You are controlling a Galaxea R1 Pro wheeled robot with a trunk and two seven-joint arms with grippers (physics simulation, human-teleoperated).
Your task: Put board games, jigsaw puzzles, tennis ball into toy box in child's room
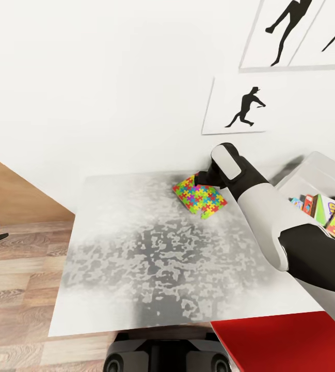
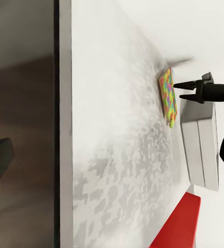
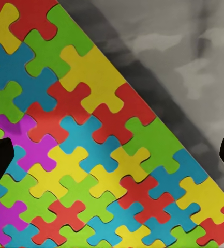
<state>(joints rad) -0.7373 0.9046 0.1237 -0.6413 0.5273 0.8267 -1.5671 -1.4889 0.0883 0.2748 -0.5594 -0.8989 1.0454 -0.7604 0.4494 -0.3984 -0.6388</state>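
Hovering over jigsaw puzzle (image 1: 200, 199) on mottled grey table (image 1: 136, 258), right pincer (image 2: 180, 90) fingers apart; white wall (image 1: 110, 77) behind.

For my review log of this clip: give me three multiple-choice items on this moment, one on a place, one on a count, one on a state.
1. Where does the jigsaw puzzle under the right gripper lie?
A. on the desk top, near the wall
B. inside the toy box
C. on the floor

2. How many silhouette prints show whole on the wall?
A. one
B. four
C. none

3. How do the right gripper's fingers stand?
A. apart
B. pressed together
C. clamped on a ball

Answers:
1 A: it rests on the mottled grey desk, beside the toy box.
2 A: one print is whole; the others are cut off.
3 A: the left wrist view shows a gap between the tips.
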